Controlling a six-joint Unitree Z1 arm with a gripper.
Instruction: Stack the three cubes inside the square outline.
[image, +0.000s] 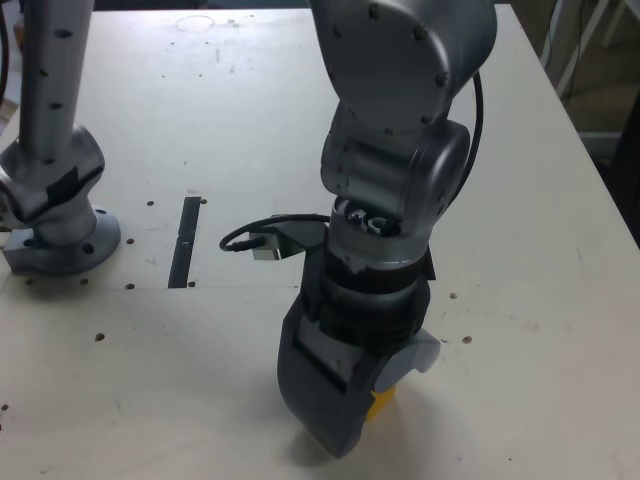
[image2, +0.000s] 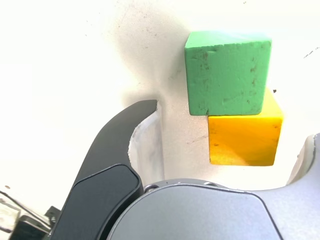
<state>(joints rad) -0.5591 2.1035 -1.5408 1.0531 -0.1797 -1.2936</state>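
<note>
Reaching down over the white table (image: 520, 200), the arm holds its gripper (image: 385, 400) low near the front edge in the exterior view. The jaws stand wide apart and grip nothing. In the wrist view the green cube (image2: 227, 72) sits on the yellow cube (image2: 245, 137), shifted a little so their edges do not line up, and both lie in the gap between the dark finger (image2: 112, 165) and the pale one, touching neither. From outside, only a corner of the yellow cube (image: 383, 401) shows under the gripper. A dark strip (image: 186, 241) lies on the table well apart, toward the exterior view's left, near a second arm's base (image: 60, 245).
</note>
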